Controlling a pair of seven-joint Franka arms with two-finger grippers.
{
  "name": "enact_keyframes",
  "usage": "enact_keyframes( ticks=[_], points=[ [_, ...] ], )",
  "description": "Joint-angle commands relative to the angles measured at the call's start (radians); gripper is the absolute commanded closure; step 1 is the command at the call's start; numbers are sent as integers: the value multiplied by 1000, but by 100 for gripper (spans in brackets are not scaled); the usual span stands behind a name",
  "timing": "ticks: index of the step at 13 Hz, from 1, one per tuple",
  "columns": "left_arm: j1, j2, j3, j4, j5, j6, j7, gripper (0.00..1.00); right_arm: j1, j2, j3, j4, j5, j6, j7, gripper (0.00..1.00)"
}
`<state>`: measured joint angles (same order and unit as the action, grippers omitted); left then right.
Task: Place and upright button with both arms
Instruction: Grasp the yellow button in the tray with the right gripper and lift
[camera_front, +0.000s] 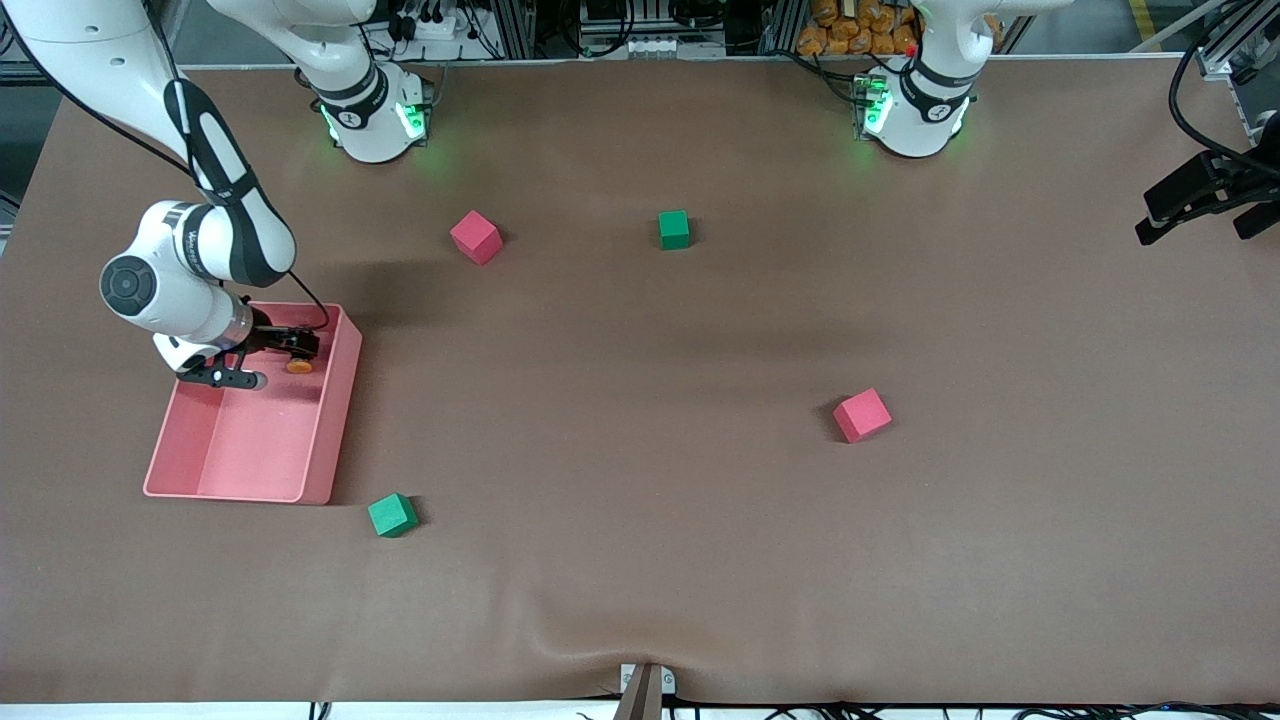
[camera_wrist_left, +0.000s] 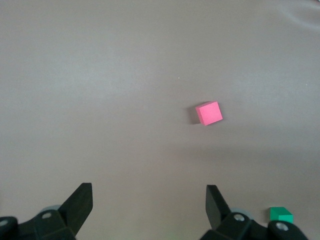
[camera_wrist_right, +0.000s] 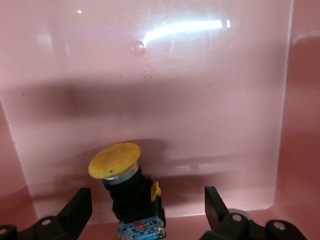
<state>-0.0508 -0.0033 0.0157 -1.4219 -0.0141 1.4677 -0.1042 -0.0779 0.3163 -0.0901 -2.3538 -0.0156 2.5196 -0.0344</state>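
Presently, step: grasping the button in the pink tray.
Button (camera_wrist_right: 125, 187): lies in the pink tray (camera_front: 335, 400), toward the right arm's end of the surface.
Right tool (camera_front: 298, 352): spread wide, straddling the button's body.
Left tool (camera_wrist_left: 149, 205): wide, empty, waiting over bare surface.
Advice: close squarely on the black body, below the orange cap.

The small push-button with a round orange-yellow cap on a black cylindrical body (camera_wrist_right: 125, 187) lies tilted inside the shallow pink plastic tray (camera_front: 335, 400), cap toward ten o'clock in the right wrist view.
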Motion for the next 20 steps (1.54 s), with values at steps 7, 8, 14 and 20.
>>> enact_keyframes(
  ticks=[7,8,14,20],
  points=[
    [6,-3,-5,9,5,-13,6,0,-14,58,12,-16,2,45,-13,0],
    [6,-3,-5,9,5,-13,5,0,-13,61,12,-16,2,47,-13,0],
    [6,-3,-5,9,5,-13,6,0,-11,61,12,-16,2,47,-13,0],
    [6,-3,-5,9,3,-13,4,0,-9,49,13,-15,2,45,-15,100]
  ],
)
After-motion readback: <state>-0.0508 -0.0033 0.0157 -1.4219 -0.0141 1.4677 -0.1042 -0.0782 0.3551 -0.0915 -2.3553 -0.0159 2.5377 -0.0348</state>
